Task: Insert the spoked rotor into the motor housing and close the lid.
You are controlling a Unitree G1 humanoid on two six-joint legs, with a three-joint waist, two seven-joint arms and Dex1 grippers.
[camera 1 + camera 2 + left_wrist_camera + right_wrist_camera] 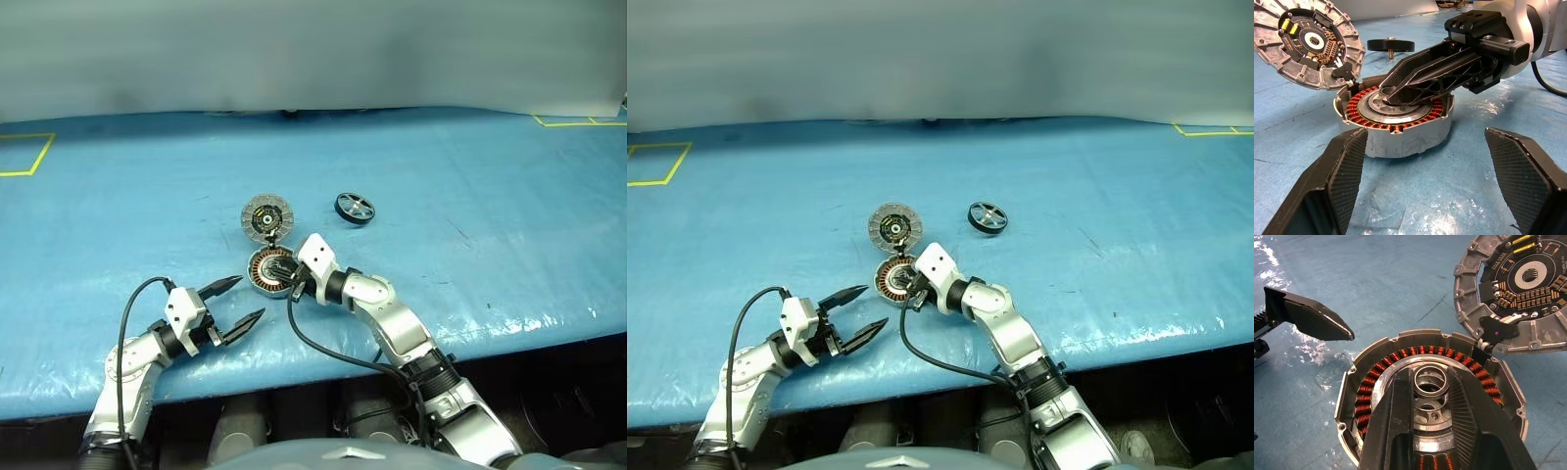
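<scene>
Closest to us, our left gripper [235, 301] hung wide open with nothing in it, low over the blue table cover [490, 196] and aimed at the motor housing [270, 270] from just beside it.

Our right gripper [1431, 382] was down inside the housing's open top, fingers drawn close together around a small metal ring [1430, 380] sitting on the central hub. We couldn't tell for sure whether it was actually pinching the ring or just resting against it.

The housing itself looked like a solid metal puck with copper windings [1359, 105] packed round the inside (our guess: heavy for its size, stiff, won't slide much on the cover). We reckoned those windings were the bit to keep fingers off, since thin wire scrapes easily.

Just behind the housing, the lid [266, 217] stood tilted up with its circuit board facing us, touching the housing rim at what looked like a hinge or cable point. We'd have taken it by the ribbed outer rim, not the board.

Farthest out, well apart to the right, the spoked rotor [354, 207] stood raised off the cover on its shaft, not yet in. It looked light and rigid, so the black outer rim seemed the obvious place to grab it, across the width.
</scene>
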